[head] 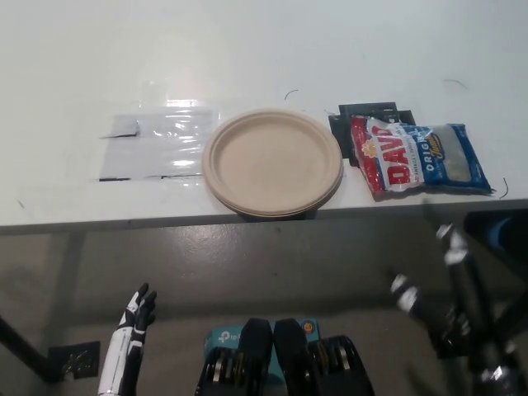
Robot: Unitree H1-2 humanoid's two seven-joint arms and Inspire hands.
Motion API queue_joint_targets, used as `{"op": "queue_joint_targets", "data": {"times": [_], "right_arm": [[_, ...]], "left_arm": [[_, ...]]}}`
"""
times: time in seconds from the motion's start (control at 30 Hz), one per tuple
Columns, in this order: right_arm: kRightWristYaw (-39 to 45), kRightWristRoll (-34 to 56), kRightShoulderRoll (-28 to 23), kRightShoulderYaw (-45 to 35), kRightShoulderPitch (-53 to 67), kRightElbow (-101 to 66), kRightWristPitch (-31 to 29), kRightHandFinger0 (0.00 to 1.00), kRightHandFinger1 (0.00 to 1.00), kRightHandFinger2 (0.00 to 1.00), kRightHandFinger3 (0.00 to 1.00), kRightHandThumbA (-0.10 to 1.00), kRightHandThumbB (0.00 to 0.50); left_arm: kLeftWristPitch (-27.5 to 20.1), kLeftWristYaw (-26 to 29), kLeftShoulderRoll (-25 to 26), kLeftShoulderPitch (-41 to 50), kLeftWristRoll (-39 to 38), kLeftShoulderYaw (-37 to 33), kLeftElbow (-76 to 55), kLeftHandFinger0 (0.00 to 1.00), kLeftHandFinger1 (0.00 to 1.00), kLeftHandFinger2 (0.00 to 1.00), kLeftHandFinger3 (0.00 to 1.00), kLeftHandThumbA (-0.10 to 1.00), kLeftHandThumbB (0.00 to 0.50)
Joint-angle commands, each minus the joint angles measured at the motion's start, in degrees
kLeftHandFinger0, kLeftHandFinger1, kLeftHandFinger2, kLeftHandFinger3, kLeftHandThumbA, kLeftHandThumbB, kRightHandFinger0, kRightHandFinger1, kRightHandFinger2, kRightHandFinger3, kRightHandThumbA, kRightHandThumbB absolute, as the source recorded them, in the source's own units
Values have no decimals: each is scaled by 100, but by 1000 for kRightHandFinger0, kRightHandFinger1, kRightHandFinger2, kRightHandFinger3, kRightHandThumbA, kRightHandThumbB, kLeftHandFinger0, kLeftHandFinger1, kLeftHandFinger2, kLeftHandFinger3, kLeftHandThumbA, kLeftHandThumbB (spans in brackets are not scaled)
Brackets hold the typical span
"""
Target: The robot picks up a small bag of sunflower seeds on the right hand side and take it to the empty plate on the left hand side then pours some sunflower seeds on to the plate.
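One bag (421,157) of seeds lies flat on the white surface (272,58), near the front edge and toward the right end. Its long side runs left to right, along that edge. The red end points left, at the plate (273,162), and the blue and white end points right. The big letters on it read sideways. The bag lies partly on a black thing (355,115) that sticks out at its back left. The plate sits just left of the bag, at the front edge, and its rim hangs a bit over. Nothing is in the plate. A clear sheet (157,144) lies flat left of the plate. The left hand (136,318) is low, below the front edge, with fingers close together and holding nothing. The right hand (445,289) is low too, below the bag, blurry, so I cannot tell how its fingers are.
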Motion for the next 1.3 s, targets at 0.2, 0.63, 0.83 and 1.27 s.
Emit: {"op": "queue_joint_targets", "data": {"times": [0.2,0.63,0.83,1.27], "right_arm": [[90,-1021,-951,-265,-1267,146,759,1000,1000,1000,1000,654,351],[201,-1648,-1545,243,-2371,1436,1289,1000,1000,1000,1000,1000,412],[512,-1659,-1703,497,-2568,1489,1441,1000,1000,1000,1000,1000,417],[496,-1522,-1624,506,-2707,1742,1568,1000,1000,1000,1000,1000,418]], "left_arm": [[-385,178,26,8,252,-20,-15,1000,1000,1000,1000,1000,232],[-489,168,20,48,232,-23,79,1000,1000,1000,1000,1000,163],[-475,202,15,33,306,-18,72,1000,1000,1000,1000,1000,163],[-514,177,28,-46,314,-11,117,1000,1000,1000,1000,1000,189]]}}
